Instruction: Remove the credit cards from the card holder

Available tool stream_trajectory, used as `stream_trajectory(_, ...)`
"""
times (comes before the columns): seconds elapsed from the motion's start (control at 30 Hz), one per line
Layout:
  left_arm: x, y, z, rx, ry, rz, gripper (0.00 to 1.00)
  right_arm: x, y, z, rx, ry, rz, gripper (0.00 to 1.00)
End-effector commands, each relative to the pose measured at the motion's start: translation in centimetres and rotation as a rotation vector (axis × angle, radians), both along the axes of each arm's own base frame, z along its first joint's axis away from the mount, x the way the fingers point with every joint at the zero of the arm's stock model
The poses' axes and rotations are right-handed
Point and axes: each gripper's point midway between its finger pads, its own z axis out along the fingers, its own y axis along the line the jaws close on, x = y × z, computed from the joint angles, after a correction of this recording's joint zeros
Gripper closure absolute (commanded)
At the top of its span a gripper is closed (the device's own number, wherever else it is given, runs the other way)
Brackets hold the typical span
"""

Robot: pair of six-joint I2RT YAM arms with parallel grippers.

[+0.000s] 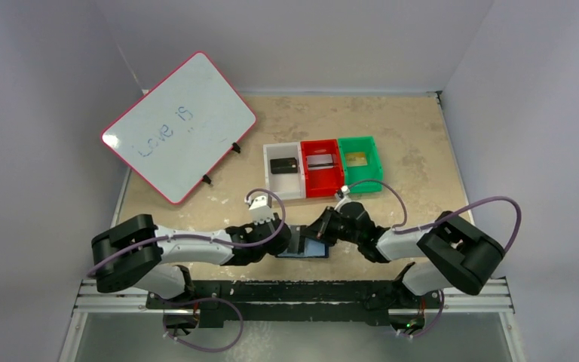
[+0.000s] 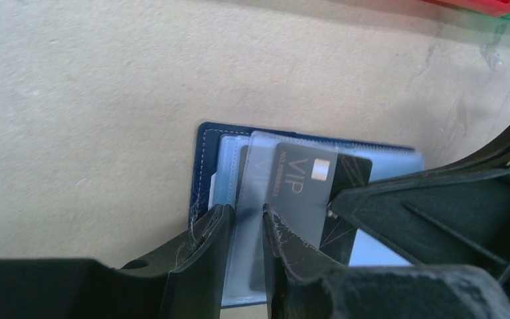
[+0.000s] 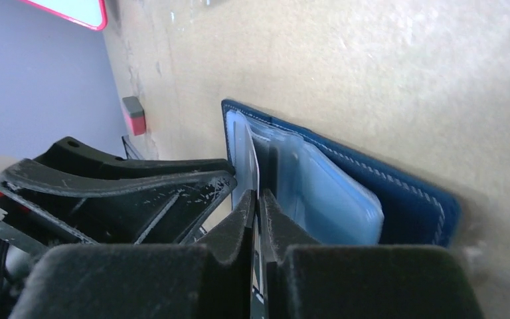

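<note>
The navy card holder (image 1: 313,250) lies open on the table between both arms, with its light blue pockets (image 3: 325,193) showing. My left gripper (image 2: 242,232) is closed to a narrow gap around a translucent pocket leaf (image 2: 255,173) of the holder (image 2: 204,166). My right gripper (image 3: 257,207) is shut on the edge of a black "VIP" card (image 2: 302,189) that sticks partway out of a pocket. In the top view the left gripper (image 1: 289,240) and the right gripper (image 1: 318,231) meet over the holder.
Three bins stand behind. The white bin (image 1: 271,181) holds a black card (image 1: 283,165). The red bin (image 1: 323,185) holds a silver-grey card (image 1: 320,161). The green bin (image 1: 373,170) holds a gold card (image 1: 356,158). A whiteboard (image 1: 177,124) leans at the back left. A pink eraser (image 3: 133,114) lies near it.
</note>
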Motion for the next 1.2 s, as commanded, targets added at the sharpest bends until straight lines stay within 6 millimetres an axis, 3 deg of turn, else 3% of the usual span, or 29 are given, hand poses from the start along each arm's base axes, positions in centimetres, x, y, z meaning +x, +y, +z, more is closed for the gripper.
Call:
stream_trajectory(0.0, -1.6, 4.5, -2.2, 0.119, 0.05, 0.044, 0.75, 0.9, 0.8, 0.2, 0.0, -0.044, 0.058, 0.95)
stream_trajectory(0.27, -0.6, 2.6, 2.1, 0.011, -0.037, 0.006, 0.69, 1.0, 0.5, -1.0, 0.018, -0.035, 0.105, 0.96)
stream_trajectory(0.43, 0.2, -0.2, 5.8, -0.08, -0.1, -0.067, 0.63, 0.6, 0.5, -1.8, -0.001, -0.023, 0.127, 0.97)
stream_trajectory(0.57, -0.3, -3.3, 6.4, -0.132, -0.092, -0.177, 0.63, 0.6, 0.2, -2.4, -0.015, -0.009, 0.118, 0.97)
stream_trajectory(0.77, -0.8, -3.3, 2.8, -0.104, -0.007, -0.162, 0.69, 0.5, 0.0, -2.7, -0.015, 0.002, 0.107, 0.97)
stream_trajectory(0.97, -1.3, -0.3, -1.5, -0.008, 0.05, -0.079, 0.71, 0.5, -0.2, -2.3, -0.009, -0.01, 0.096, 0.95)
stream_trajectory(1.17, -1.8, 0.0, -2.3, 0.017, 0.07, -0.088, 0.72, 0.4, -0.1, -1.5, 0.009, -0.027, 0.102, 0.85)
